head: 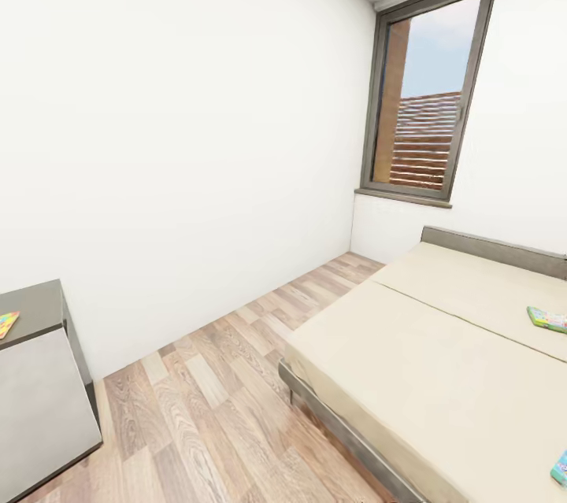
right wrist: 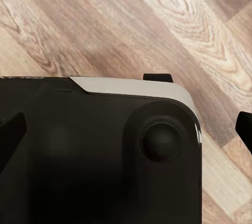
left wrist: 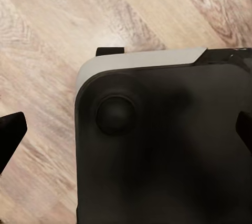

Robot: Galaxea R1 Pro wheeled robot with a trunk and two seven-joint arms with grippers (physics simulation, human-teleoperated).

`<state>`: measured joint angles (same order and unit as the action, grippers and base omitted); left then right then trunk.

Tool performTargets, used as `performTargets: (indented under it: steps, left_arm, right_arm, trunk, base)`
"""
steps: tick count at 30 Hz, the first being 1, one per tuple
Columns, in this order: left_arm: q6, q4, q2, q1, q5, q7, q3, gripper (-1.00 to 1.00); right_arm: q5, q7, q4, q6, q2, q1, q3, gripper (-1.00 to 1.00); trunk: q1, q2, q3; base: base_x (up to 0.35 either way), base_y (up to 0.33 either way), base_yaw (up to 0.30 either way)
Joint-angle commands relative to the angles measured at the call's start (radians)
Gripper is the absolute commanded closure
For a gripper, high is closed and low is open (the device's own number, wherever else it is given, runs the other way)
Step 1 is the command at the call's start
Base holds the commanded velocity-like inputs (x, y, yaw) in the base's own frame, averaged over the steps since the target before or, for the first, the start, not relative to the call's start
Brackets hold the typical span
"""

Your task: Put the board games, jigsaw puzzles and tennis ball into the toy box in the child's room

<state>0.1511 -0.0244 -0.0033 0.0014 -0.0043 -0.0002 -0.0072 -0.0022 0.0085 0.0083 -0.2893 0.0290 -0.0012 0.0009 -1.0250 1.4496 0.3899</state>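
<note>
A: Starting at the left gripper (left wrist: 126, 129). In the left wrist view we see one dark fingertip (left wrist: 10, 132) at one edge and the other at the opposite edge, spread wide, nothing between them. We call it released.

B: Same for the right gripper (right wrist: 126, 129). Fingertips (right wrist: 11, 134) sit at the two edges of the right wrist view, wide apart, holding nothing.

A: Below both we see the robot's black base (left wrist: 163, 150) with a light grey rim, one round knob on it in each wrist view, and the wood-plank floor (right wrist: 131, 19) beyond.

B: Head view next. The bed (head: 409, 361) is at the right, plain beige mattress on a grey frame. Two board games lie on it: one green-edged board game (head: 547, 319) at the far right, flat, and a second board game (head: 560, 469) cut off by the frame's right edge, nearer us. They are well apart.

A: At the left there's a dark grey side unit (head: 35, 377) with a colourful flat item (head: 7, 323) at its edge, mostly cropped. We can't tell what it is.

B: White wall ahead, window (head: 429, 90) in the far corner above the bed's head.
</note>
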Motion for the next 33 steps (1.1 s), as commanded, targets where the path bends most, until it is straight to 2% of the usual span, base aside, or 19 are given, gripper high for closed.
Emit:
performTargets:
  steps: [1, 10, 33]
  left_arm:
    - [0.002, 0.0, 0.0, 0.0, -0.001, 0.0, -0.001, -1.0]
    - [0.004, -0.001, 0.0, 0.0, 0.004, -0.001, 0.01, -1.0]
    - [0.004, 0.0, -0.002, 0.0, 0.0, 0.0, 0.007, -1.0]
  right_arm:
    - [0.0, 0.002, 0.001, -0.004, 0.0, 0.0, 0.0, -1.0]
    - [-0.001, 0.003, 0.001, -0.005, -0.001, 0.0, 0.0, -1.0]
    - [-0.005, 0.002, 0.001, -0.004, 0.0, 0.0, -0.001, -1.0]
  trunk:
    - [0.0, 0.0, 0.001]
    - [0.0, 0.0, 0.001]
    - [0.0, 0.0, 0.001]
  base:
    - [0.0, 0.0, -0.193]
    - [0.0, 0.0, -0.255]
    - [0.0, 0.0, -0.281]
